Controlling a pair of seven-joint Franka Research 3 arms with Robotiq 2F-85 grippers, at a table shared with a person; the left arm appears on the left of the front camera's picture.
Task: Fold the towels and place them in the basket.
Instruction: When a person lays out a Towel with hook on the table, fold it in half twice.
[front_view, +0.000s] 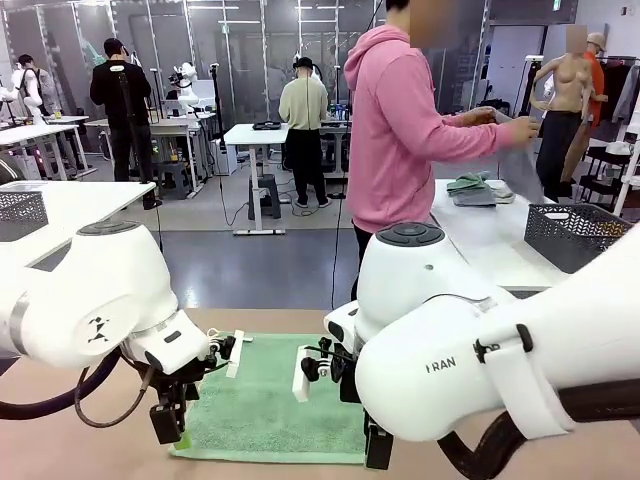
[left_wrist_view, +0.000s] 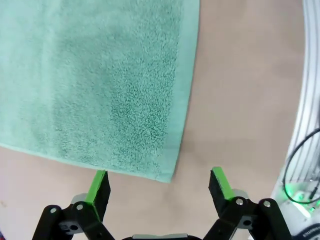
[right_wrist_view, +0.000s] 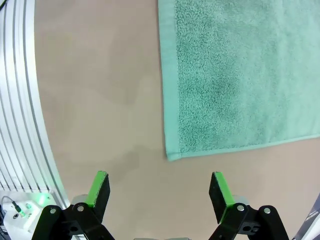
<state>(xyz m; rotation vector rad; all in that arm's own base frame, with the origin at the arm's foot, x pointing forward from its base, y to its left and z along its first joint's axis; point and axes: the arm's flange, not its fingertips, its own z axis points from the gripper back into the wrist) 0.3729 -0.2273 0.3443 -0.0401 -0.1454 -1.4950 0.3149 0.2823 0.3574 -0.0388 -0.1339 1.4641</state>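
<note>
A mint green towel (front_view: 270, 400) lies flat on the tan table between my two arms. My left gripper (front_view: 166, 424) hangs open over its near left corner. In the left wrist view that towel (left_wrist_view: 100, 75) ends in a corner just ahead of the open gripper (left_wrist_view: 159, 187), with nothing between the fingers. My right gripper (front_view: 378, 448) stands open at the near right corner. In the right wrist view the towel (right_wrist_view: 240, 75) has its corner just beyond the empty gripper (right_wrist_view: 159, 190). A dark wire-mesh basket (front_view: 575, 235) sits on the white table at the right. Folded towels (front_view: 478, 188) lie there.
A person in a pink hoodie (front_view: 400, 120) stands across the table, turned right, holding a grey towel (front_view: 520, 160) over the white table. Another mesh basket (front_view: 20, 213) sits on a white table at the left. Ribbed metal rails (right_wrist_view: 20, 100) run along the table's near edge.
</note>
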